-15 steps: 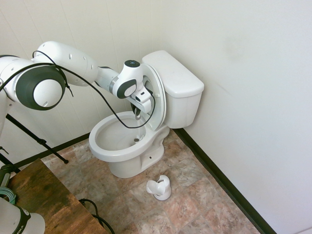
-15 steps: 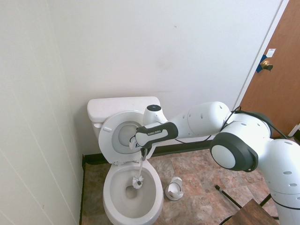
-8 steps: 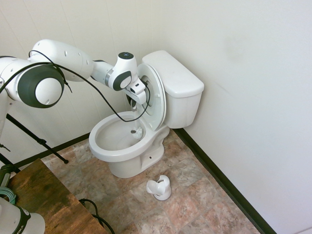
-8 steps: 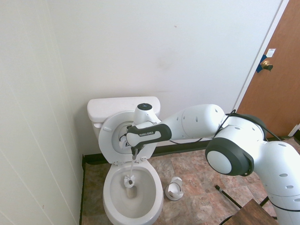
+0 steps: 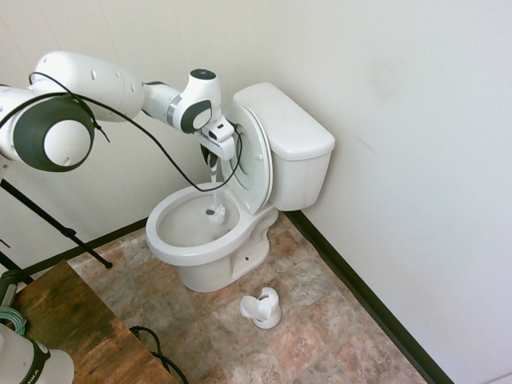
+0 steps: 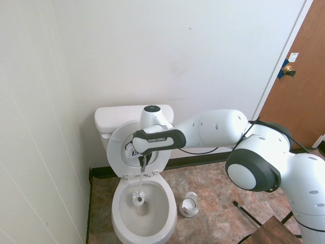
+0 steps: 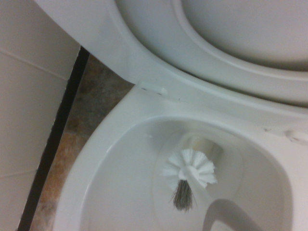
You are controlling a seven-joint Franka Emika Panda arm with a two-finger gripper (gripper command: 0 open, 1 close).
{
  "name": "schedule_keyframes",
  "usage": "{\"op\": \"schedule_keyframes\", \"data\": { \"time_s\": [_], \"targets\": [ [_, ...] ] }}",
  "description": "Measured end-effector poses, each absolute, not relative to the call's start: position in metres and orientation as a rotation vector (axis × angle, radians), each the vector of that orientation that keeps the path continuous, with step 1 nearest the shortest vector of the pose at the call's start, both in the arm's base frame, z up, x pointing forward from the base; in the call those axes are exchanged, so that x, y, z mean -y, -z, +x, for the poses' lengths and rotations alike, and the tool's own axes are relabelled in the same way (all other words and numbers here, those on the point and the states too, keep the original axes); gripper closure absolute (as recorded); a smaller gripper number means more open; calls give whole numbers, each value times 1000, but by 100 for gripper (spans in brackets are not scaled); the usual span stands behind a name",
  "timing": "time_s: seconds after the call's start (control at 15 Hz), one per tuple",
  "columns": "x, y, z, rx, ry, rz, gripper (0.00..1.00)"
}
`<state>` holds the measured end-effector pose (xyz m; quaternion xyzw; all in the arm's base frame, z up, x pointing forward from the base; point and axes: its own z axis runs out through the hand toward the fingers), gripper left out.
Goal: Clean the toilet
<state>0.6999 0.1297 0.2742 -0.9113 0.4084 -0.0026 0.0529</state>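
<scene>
Bathroom walls are meeting in a corner, and the toilet [image 5: 240,200] is standing there on a tiled floor with its tank against the wall that also carries the door. Its long axis is running from tank to bowl front, with the bowl pointing out into the room and the seat and lid tipped up against the tank.

Compared with a second ago, the gripper [image 6: 142,163] is sitting higher, and the brush [image 6: 138,198] it is clamping by the thin handle is hanging farther across the bowl, toward the side wall, under the raised seat. A second ago the head was farther from that wall. The handle is hanging nearly upright, with the bristle head down. In the wrist view the head [image 7: 189,169] is hovering over the bowl's inner wall.

I judge this as a scrub stroke travelling sideways inside the bowl. The brush holder [image 5: 262,308] is waiting on the floor beside the toilet's base.
</scene>
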Motion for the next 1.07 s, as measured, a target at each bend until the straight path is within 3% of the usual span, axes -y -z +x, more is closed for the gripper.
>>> {"op": "schedule_keyframes", "data": {
  "time_s": [0.4,0.73,1.07],
  "targets": [
    [-86,-350,635,-1240,8,-2763,100],
    [3,-402,579,-1320,52,-2700,100],
    [79,-377,559,-1454,-7,-2660,100]
  ]
}}
